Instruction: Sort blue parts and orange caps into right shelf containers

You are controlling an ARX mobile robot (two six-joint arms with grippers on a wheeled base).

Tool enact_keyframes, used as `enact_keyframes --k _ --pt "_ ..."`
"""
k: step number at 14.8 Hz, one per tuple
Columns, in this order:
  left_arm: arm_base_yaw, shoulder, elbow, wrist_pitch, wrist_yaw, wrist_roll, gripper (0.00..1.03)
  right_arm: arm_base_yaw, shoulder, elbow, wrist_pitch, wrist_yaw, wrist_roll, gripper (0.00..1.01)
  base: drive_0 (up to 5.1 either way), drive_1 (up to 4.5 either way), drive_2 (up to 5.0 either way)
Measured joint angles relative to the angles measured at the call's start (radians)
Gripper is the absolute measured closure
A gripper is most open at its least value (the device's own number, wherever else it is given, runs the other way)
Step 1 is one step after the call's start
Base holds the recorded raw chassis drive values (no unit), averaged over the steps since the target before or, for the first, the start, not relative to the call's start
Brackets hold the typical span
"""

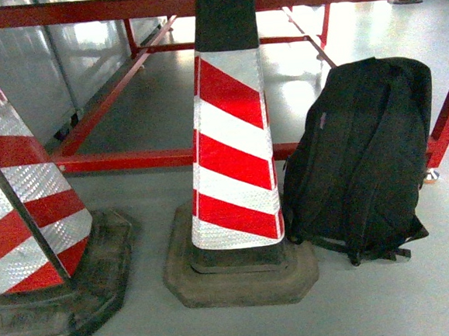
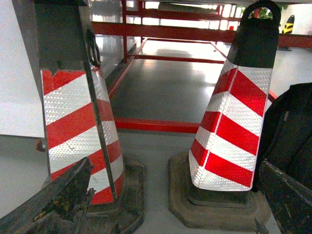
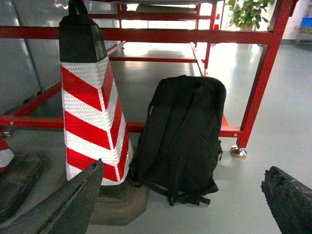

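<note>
No blue parts, orange caps or crates are in view, only two striped cones and a black backpack on the floor. Both the left claw and right claw gape wide, empty. Such small plastic pieces are probably light and stiff, best pinched across their sides.

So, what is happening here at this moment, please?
Nothing is being handled. The robot faces two red-and-white traffic cones and a black backpack standing on the floor against a red metal frame. The left gripper and the right gripper are both open and empty. No blue parts, orange caps or containers are in view.
</note>
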Motion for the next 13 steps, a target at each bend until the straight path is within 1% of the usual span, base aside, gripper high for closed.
enact_keyframes --k 13 --pt "0.0 0.0 0.0 0.0 0.0 0.0 0.05 0.0 0.0 0.0 0.0 0.0 0.0 0.03 0.0 0.0 0.0"
